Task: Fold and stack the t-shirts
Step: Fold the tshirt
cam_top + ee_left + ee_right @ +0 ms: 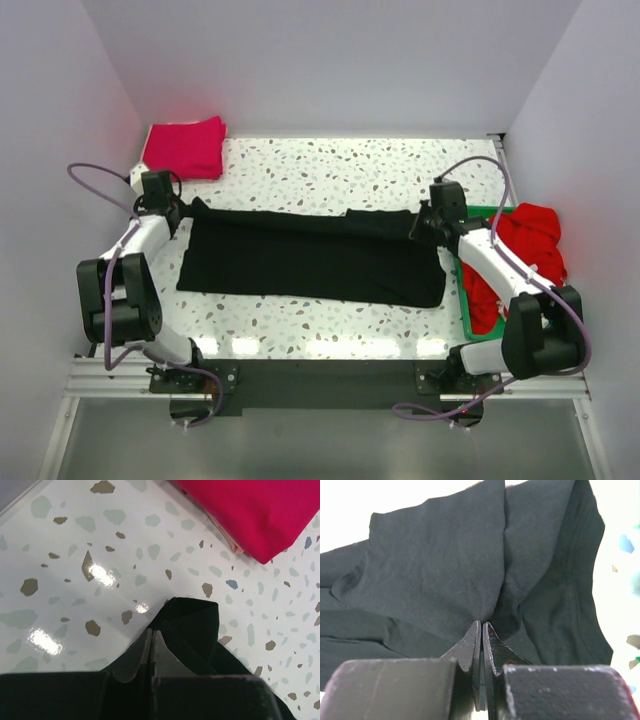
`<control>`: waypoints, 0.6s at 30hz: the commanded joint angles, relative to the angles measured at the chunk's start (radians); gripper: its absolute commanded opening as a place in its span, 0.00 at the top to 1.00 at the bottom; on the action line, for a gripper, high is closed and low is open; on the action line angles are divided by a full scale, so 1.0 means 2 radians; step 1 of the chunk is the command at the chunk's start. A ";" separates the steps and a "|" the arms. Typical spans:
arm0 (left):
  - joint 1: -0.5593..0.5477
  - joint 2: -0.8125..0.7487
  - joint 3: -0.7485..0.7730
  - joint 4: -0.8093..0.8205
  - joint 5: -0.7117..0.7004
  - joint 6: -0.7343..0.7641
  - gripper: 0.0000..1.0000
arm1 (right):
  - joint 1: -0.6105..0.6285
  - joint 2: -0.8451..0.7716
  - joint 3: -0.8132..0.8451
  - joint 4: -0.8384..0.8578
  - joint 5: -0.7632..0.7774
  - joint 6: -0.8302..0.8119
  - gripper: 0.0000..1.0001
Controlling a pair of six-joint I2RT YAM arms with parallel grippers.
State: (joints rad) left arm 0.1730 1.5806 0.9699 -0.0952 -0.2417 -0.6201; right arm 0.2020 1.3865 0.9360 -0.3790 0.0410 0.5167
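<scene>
Black t-shirt (310, 258) lies spread across the middle of the tabletop (330, 170), long side running left to right. The cloth is mostly flat, and a narrower band is doubled over along the far edge.

Left pincer (188, 209) is at the shirt's far-left corner. In the left wrist view the left pincer (152, 642) has its jaws pressed together, with a peaked tip of the black t-shirt (192, 625) pinched at the tips. The corner is lifted into a small fold off the tabletop (75, 555).

Right pincer (424, 222) is at the far-right end of the doubled band. In the right wrist view the right pincer (481, 632) is clamped narrow on a gather of the black t-shirt (435, 570), and creases fan out from the bite.

Edges:
- The near edge runs fairly straight, with a strip of bare tabletop between it and the arm bases.
- The right edge sits just beside the left rim of the green tray (466, 305). Whether they touch, I cannot tell.
- The left edge is near the left arm.

Open room:
- A wide bare band lies beyond the shirt, up to the back wall.
- Its far-left corner is taken by the folded magenta t-shirt (185, 147).
- The left wrist view shows the magenta t-shirt (260, 510) near the held corner but apart from it. A sliver of peach cloth (234, 545) shows under its edge.

Red t-shirt (525, 240) is heaped in the green tray, partly under the right arm and close to the right wall.
</scene>
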 commanded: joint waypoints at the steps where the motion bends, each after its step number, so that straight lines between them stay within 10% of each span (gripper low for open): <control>1: 0.006 -0.035 -0.025 -0.002 -0.020 -0.014 1.00 | 0.001 -0.030 -0.028 0.017 -0.016 0.011 1.00; 10: 0.006 -0.088 -0.091 -0.037 -0.033 -0.052 0.99 | 0.002 -0.062 -0.088 0.033 -0.043 0.025 1.00; 18: 0.006 -0.141 -0.134 -0.055 -0.029 -0.081 0.52 | 0.002 -0.064 -0.105 0.037 -0.066 0.018 0.80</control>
State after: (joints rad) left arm 0.1768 1.3685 0.7170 -0.1997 -0.2775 -0.7471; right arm 0.2028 1.2877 0.7231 -0.3363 -0.0593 0.5594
